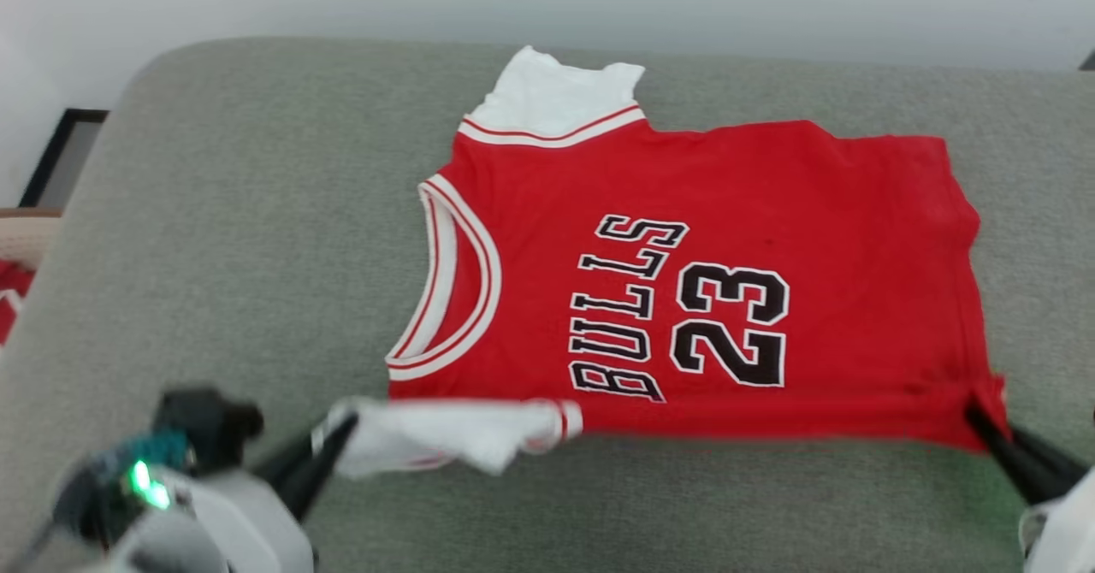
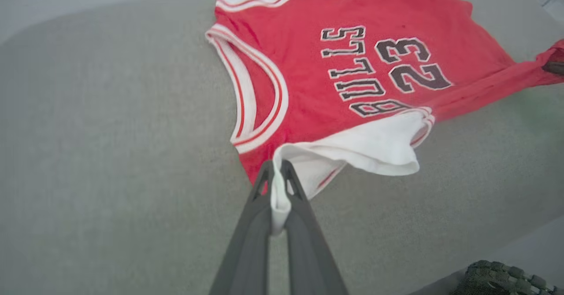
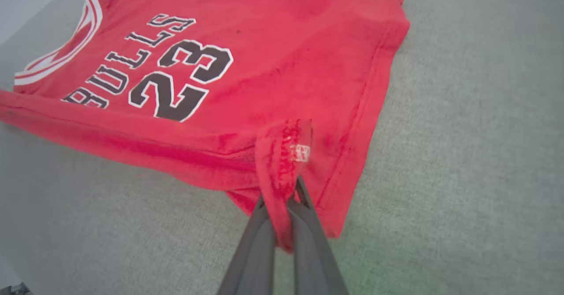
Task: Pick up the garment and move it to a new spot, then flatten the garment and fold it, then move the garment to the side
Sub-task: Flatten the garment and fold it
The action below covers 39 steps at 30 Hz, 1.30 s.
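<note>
The garment point(image 1: 684, 239), a red jersey with white sleeves and black "BULLS 23" lettering, lies spread face up on a grey cushioned surface point(image 1: 214, 239), neck toward the left. Its near edge is lifted and stretched between my two grippers. My left gripper point(image 1: 342, 426) is shut on the white near sleeve point(image 2: 374, 147); in the left wrist view the cloth runs between the fingers point(image 2: 260, 189) of that gripper point(image 2: 275, 169). My right gripper point(image 1: 975, 415) is shut on the red hem corner; in the right wrist view a fold of hem with a small label point(image 3: 302, 152) is pinched at the gripper point(image 3: 282, 198).
The grey surface point(image 3: 462, 132) stretches wide on all sides of the jersey, with a rounded far-left corner. Beyond its left edge lie a dark frame point(image 1: 60, 154) and a bit of red-and-white cloth point(image 1: 13, 286). A pale wall rises behind.
</note>
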{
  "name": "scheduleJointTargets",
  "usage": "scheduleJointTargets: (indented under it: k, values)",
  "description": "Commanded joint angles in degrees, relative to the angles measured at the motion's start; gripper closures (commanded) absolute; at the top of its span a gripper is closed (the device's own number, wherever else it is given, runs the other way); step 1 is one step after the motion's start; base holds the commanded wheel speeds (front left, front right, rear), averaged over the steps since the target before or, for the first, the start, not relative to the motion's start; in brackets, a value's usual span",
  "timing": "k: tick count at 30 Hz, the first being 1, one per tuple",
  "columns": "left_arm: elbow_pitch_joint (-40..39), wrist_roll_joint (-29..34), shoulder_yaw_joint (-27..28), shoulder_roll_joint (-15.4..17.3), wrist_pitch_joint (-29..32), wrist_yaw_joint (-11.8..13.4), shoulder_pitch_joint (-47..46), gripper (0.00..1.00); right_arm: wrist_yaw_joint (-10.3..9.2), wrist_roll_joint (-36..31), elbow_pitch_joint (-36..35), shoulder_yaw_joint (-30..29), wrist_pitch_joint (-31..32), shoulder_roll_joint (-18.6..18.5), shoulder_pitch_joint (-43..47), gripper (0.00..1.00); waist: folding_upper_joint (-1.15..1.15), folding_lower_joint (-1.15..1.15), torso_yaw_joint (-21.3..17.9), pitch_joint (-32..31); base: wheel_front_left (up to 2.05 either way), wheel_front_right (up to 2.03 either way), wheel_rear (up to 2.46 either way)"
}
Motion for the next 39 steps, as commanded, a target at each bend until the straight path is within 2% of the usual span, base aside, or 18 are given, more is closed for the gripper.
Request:
scheduleJointTargets:
  k: [1, 4, 8, 14, 22, 28, 33, 37, 38, 39]
  values:
    - [-0.05, 1.02, 0.46, 0.28, 0.52, -0.58, -1.71, 1.0, -0.06, -0.8, -0.27, -0.65, 0.38, 0.06, -1.19, 1.0, 0.0, 0.0, -0.78, 0.47, 0.0, 0.0, 0.0]
    - [1.78, 3.35, 1.13, -0.26, 3.84, -3.64, -7.24, 1.0, -0.06, -2.06, -0.24, -1.24, 2.16, 1.14, -5.12, 1.0, 0.0, 0.0, -1.76, 1.14, 0.0, 0.0, 0.0]
    - [8.22, 5.15, 1.55, -3.78, 7.38, -9.76, -14.87, 1.0, -0.06, -3.93, 1.95, -0.78, 4.3, 2.29, -11.17, 1.0, 0.0, 0.0, -2.55, 2.41, 0.0, 0.0, 0.0]
    - [23.21, 5.73, 0.86, -12.13, 9.43, -19.4, -23.84, 1.0, -0.06, -5.46, 9.07, 0.82, 6.77, 4.18, -20.14, 1.0, 0.0, 0.0, -3.03, 5.04, 0.0, 0.0, 0.0]
    - [42.89, 4.83, -0.81, -21.07, 11.13, -28.45, -30.51, 1.0, -0.06, -4.94, 18.19, 4.62, 10.69, 5.84, -28.96, 1.0, 0.0, 0.0, -3.8, 8.67, 0.0, 0.0, 0.0]
    - [54.61, 2.38, -2.2, -26.84, 13.55, -32.04, -32.73, 1.0, -0.06, -3.3, 21.77, 7.98, 12.35, 6.11, -32.61, 1.0, 0.0, 0.0, -4.19, 10.43, 0.0, 0.0, 0.0]
    - [61.99, -0.74, -2.59, -30.21, 16.53, -33.03, -33.31, 1.0, -0.06, -2.03, 24.0, 10.33, 13.3, 6.05, -34.43, 1.0, 0.0, 0.0, -4.39, 10.95, 0.0, 0.0, 0.0]
    - [66.15, -2.43, -2.65, -31.63, 18.18, -33.38, -33.58, 1.0, -0.06, -0.91, 25.21, 11.29, 14.04, 5.81, -35.59, 1.0, 0.0, 0.0, -4.5, 10.77, 0.0, 0.0, 0.0]
    - [66.98, -2.69, -2.72, -31.77, 18.55, -33.42, -33.8, 0.99, -0.06, -0.65, 25.5, 11.47, 14.28, 5.68, -35.85, 1.0, 0.0, 0.0, -4.47, 10.65, 0.0, 0.0, 0.0]
    - [67.55, -3.11, -2.48, -31.99, 18.57, -33.5, -34.06, 0.87, -0.06, -0.38, 25.66, 11.6, 14.54, 5.52, -36.08, 1.0, 0.0, 0.0, -4.4, 10.49, 0.0, 0.0, 0.0]
